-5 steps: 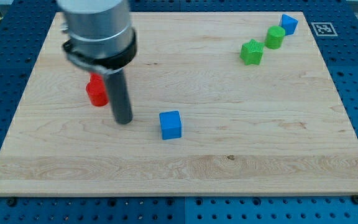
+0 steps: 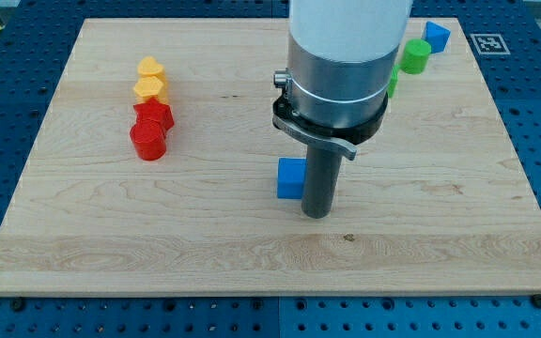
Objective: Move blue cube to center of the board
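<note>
The blue cube (image 2: pixel 290 178) sits on the wooden board (image 2: pixel 83 235), a little below the board's middle. My tip (image 2: pixel 317 215) touches the board just to the right of the cube and slightly lower, right beside it. The rod hides part of the cube's right side. The arm's wide grey body fills the view's top middle.
Two yellow blocks (image 2: pixel 149 79) and two red blocks (image 2: pixel 150 131) stand in a column at the left. A green cylinder (image 2: pixel 415 56) and another blue block (image 2: pixel 436 36) sit at the top right. A further green block is mostly hidden behind the arm.
My tip has swung from the cube's left side to its right side. The blue cube now sits slightly further right and higher. The yellow blocks have come into view.
</note>
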Robot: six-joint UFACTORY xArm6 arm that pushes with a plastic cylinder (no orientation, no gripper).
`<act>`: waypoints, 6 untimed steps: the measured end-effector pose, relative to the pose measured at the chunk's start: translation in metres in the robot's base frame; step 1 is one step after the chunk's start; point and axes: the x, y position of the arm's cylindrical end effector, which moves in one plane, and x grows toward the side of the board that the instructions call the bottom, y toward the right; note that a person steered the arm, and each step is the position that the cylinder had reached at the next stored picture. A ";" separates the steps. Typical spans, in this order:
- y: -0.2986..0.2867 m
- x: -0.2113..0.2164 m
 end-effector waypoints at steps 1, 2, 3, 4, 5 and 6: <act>-0.026 0.000; -0.046 -0.001; -0.018 -0.006; -0.007 -0.036; -0.007 -0.068; -0.005 -0.074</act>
